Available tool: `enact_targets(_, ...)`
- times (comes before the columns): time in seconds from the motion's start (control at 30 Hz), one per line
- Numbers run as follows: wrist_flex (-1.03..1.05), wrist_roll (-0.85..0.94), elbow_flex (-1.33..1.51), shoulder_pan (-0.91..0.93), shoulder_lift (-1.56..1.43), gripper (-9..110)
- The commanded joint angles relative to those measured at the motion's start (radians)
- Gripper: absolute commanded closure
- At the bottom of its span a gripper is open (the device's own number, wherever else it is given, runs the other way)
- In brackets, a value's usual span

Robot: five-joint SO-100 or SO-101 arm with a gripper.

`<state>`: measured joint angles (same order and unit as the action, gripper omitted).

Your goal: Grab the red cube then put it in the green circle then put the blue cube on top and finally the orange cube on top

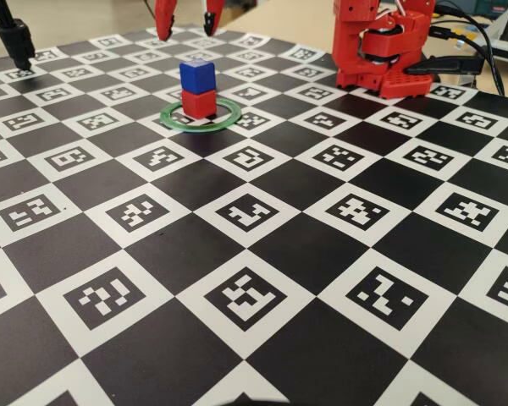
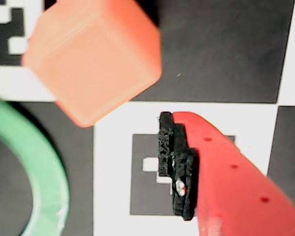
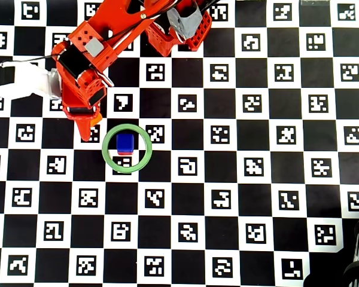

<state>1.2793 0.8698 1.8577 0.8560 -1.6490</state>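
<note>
the orange cube [image 2: 93, 59] sits on the checkered board [image 1: 262, 338] toward the upper left in the overhead view, just outside the green circle [image 1: 200, 117] where the blue cube [image 1: 197, 74] tops the red cube [image 1: 198, 103]. it looks light, stiff and smooth-faced, best pinched across two flat opposite sides at mid-height. the gripper [image 1: 189, 20] hangs spread above it, holding nothing.

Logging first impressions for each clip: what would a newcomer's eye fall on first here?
Likely the two-cube tower: the blue cube sits on the red cube inside the green circle, on a checkerboard of printed markers. Next, the orange cube fills the wrist view's upper left, on the board beside the tool, just outside the ring.
</note>
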Motion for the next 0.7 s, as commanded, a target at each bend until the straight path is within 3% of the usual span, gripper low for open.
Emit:
enact_targets(0.0,-0.035,0.012,0.011,0.015,-0.006,60)
enact_targets(0.67,-0.091,0.000,0.089,0.018,-0.008,60)
